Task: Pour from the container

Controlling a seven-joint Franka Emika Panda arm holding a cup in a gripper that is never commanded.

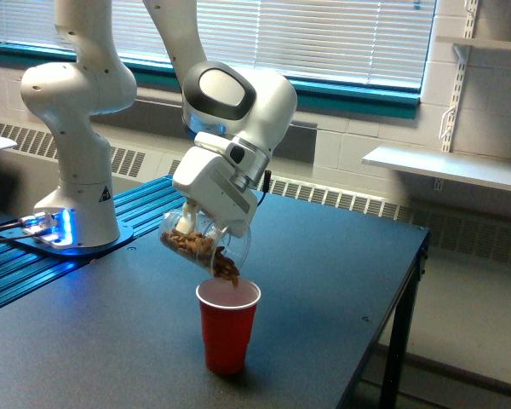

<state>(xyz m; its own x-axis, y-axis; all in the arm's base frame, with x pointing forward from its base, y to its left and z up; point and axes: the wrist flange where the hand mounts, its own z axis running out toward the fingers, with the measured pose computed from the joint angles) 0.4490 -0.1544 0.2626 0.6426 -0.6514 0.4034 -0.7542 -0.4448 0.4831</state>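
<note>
The container (200,244) is a clear plastic cup with brown bits inside, held tilted with its mouth down toward the exterior view's right. My gripper (196,225) is shut on it, fingers mostly hidden behind the cup and the white hand. Brown bits (226,270) are spilling from its lip just above the rim of a red plastic cup (227,325), which stands upright on the dark table (324,281) directly below.
The arm's white base (72,170) stands on a blue slotted plate (34,264) at the exterior view's left. The table's edge (392,332) drops off at the right. A white shelf (447,166) hangs on the back wall.
</note>
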